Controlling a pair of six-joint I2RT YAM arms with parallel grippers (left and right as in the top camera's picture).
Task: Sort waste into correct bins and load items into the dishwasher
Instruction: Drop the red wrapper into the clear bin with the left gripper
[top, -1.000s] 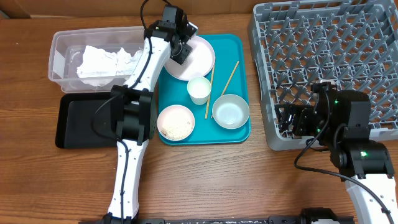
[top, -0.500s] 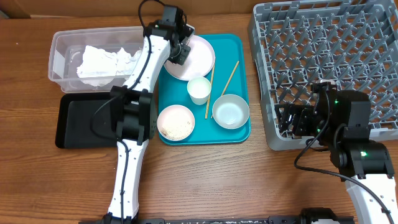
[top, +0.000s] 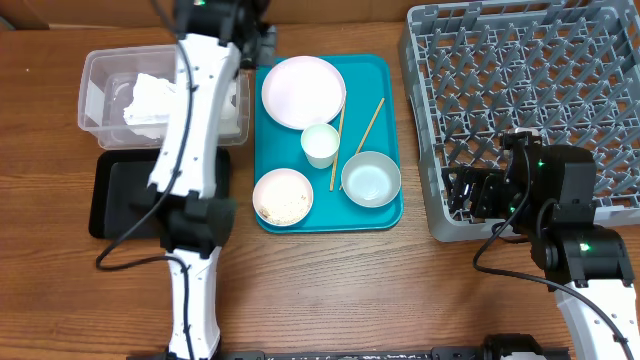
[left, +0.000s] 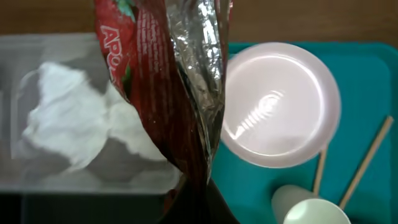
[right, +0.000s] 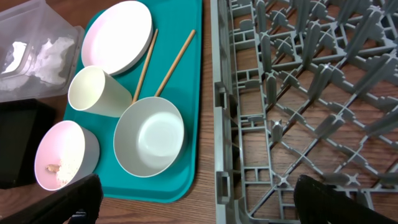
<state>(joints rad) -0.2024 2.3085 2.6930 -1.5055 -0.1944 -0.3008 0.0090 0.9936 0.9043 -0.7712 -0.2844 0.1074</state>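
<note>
My left gripper (left: 200, 208) is shut on the small red shiny wrapper (left: 155, 81), which hangs over the right end of the clear tub (top: 95, 75). In the overhead view the gripper (top: 256, 42) is at the tub's far right corner. Crumpled white napkins (top: 150, 100) lie in the tub. On the teal tray (top: 385, 75) are the pink-white plate (top: 304, 92), the white cup (top: 320, 145), a bowl with rice grains (top: 283, 196), an empty bowl (top: 371, 178) and two chopsticks (top: 366, 127). My right gripper (right: 199, 211) is open and empty over the grey rack's (top: 530, 90) front left corner.
The shallow black tray (top: 125, 195) lies in front of the clear tub, left of the teal tray. A strip of bare wooden table separates the teal tray from the rack (right: 298, 93).
My left gripper has moved from over the plate back and left to the tub's right end, carrying the red wrapper. The plate now shows whole. The right arm has not moved.
</note>
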